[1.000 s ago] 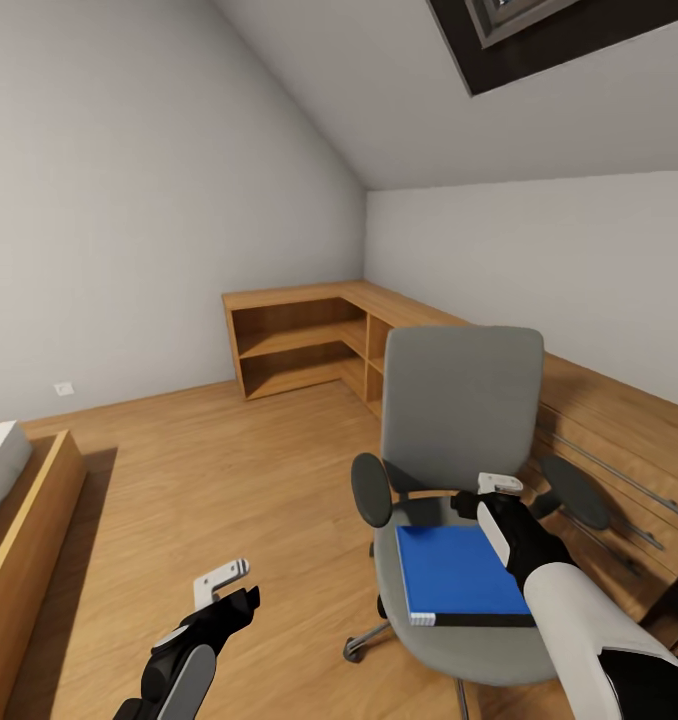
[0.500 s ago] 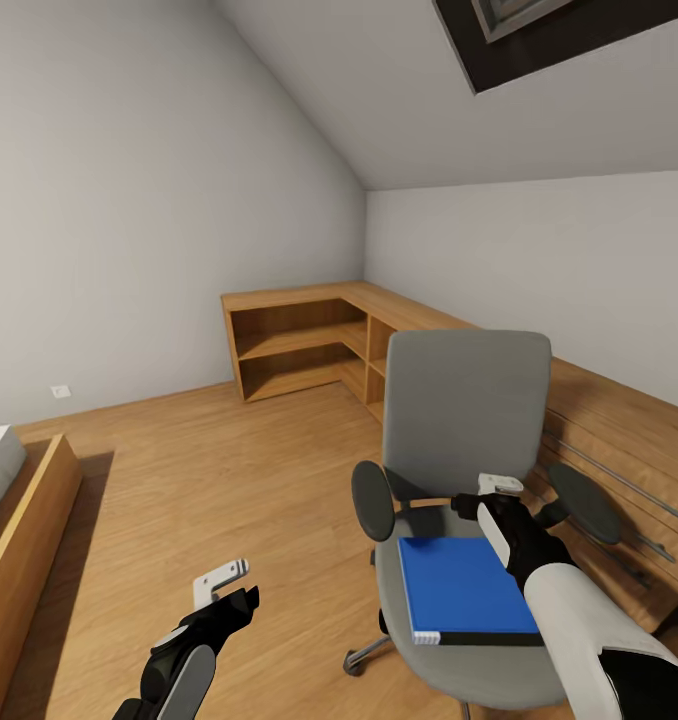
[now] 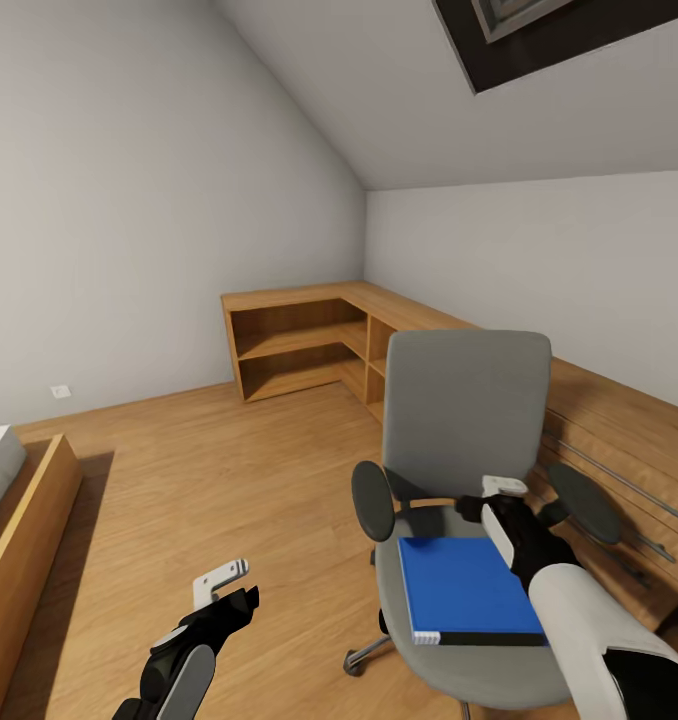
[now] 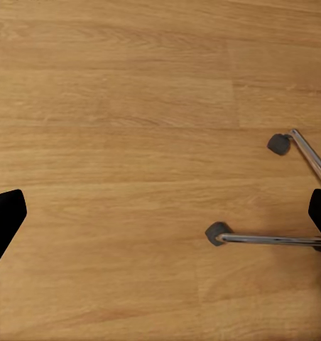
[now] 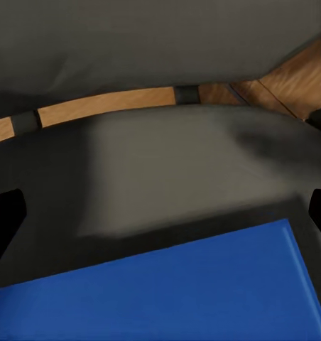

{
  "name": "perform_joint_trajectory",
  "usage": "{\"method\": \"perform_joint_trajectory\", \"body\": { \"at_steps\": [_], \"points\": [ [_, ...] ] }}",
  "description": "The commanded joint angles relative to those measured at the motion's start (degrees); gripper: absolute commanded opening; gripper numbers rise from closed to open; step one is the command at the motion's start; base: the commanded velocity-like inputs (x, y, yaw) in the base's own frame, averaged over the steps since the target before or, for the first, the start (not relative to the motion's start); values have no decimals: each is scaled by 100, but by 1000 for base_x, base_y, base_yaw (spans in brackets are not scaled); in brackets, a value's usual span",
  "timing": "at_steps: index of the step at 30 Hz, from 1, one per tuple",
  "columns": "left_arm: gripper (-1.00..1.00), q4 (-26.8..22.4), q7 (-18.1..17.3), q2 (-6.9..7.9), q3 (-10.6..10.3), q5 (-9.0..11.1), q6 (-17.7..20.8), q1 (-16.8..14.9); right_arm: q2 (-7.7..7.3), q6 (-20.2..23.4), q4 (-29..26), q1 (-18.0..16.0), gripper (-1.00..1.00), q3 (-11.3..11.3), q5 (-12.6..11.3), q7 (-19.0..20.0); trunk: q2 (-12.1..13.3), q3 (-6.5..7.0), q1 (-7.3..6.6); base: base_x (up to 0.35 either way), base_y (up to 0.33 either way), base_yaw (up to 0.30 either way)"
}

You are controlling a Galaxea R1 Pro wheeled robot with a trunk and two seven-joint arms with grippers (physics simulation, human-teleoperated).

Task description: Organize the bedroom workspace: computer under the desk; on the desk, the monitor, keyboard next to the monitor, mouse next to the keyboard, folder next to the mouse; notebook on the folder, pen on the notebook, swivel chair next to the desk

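Observation:
A grey swivel chair (image 3: 467, 410) stands on the wood floor at the right in the head view. Flat on its seat lies a blue folder (image 3: 464, 585), and the right wrist view catches the folder (image 5: 167, 298) close below on the dark seat (image 5: 175, 170). My right gripper (image 3: 504, 492) hovers open over the folder's far right corner, its dark fingertips (image 5: 4, 220) spread wide apart. My left gripper (image 3: 224, 585) hangs open low over the floor left of the chair. Its wrist view looks down on the chair's chrome legs and casters (image 4: 217, 232).
A wooden corner shelf unit (image 3: 299, 340) runs along the far walls. It continues as a low cabinet with metal handles (image 3: 619, 480) right behind the chair. A bed with a wooden frame (image 3: 29, 520) sits at the left edge. Wood floor (image 3: 229, 470) lies between the bed and the chair.
The view crept slightly forward during the first half second, so the chair looks a little larger. My right gripper has edged slightly right and down. The folder lies as before.

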Motion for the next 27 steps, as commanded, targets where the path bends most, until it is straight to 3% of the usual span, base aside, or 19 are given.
{"method": "perform_joint_trajectory", "body": {
  "at_steps": [1,6,10,12,15,20,27],
  "points": [
    [100,-8,52,1,-6,54,7,-4,-24,87,-13,-2,100,2,-33,-11,-3,-6,-1,0,0,0],
    [100,-9,52,1,-6,55,7,-4,-141,197,-21,-2,100,22,-32,260,-3,-6,-1,0,0,0],
    [100,-16,52,1,-6,55,6,-4,-202,227,-30,-2,100,30,110,608,-3,-6,-1,0,0,0],
    [100,-18,52,1,-6,55,6,-4,-203,233,-21,-2,100,58,545,731,-3,-6,-1,0,0,0],
    [100,-20,54,1,-6,54,-1,-4,-191,237,-14,-2,100,84,802,882,-3,-6,-1,0,0,0],
    [100,-41,68,1,-20,47,-17,-4,-214,239,-15,-2,100,96,899,1477,-3,-6,-1,0,0,0],
    [100,-53,70,-5,-23,47,-19,-4,-218,223,-15,-2,100,96,904,1661,-3,-6,-1,0,0,0]
  ]
}}
